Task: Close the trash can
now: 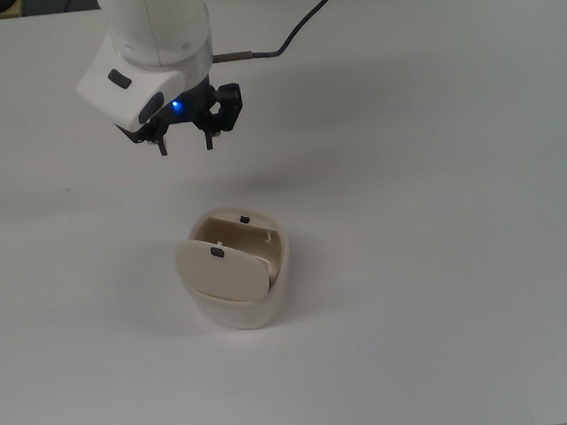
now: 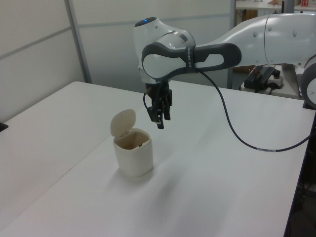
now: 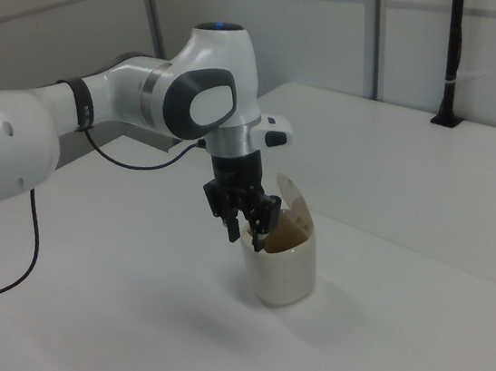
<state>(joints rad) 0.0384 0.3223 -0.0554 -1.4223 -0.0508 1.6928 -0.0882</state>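
The cream trash can [image 1: 240,302] stands on the white table [image 1: 449,257] with its flat lid [image 1: 219,270] swung up and standing upright, so the inside shows. A tiny black knob [image 1: 218,251] sits on the lid. In the left view the trash can [image 2: 133,157] has its lid [image 2: 122,122] raised on the left view's left side. My gripper [image 1: 187,145] hangs above the table, apart from the can, toward the top view's upper left of it. It is open and holds nothing. The gripper [image 2: 160,123] hovers just above and to the left view's right of the can's opening. In the right view, the gripper [image 3: 246,235] overlaps the can [image 3: 287,268].
A black cable [image 1: 296,30] runs from the arm's wrist across the table's far side. In the left view a wall panel and a post [image 2: 79,44] stand behind the table, and the table's right edge [image 2: 302,163] drops off.
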